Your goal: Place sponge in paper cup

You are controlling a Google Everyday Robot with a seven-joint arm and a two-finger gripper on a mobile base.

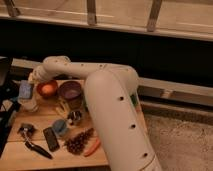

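Over the table's far left corner, the gripper hangs closed on the sponge.
Directly beneath it stands the paper cup, so the drop looks straight down; the sponge's long side appears upright. Just to the gripper's right, an orange bowl holds something orange, then a purple bowl.

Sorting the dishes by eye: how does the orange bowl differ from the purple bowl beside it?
The orange bowl is smaller and sits further left, next to the end effector, which is shut on the sponge above the paper cup. The purple bowl is larger and darker, nearer the table's middle. The orange bowl looks to hold something orange; the purple bowl's contents cannot be made out. Both are round, upright and on the wooden table.
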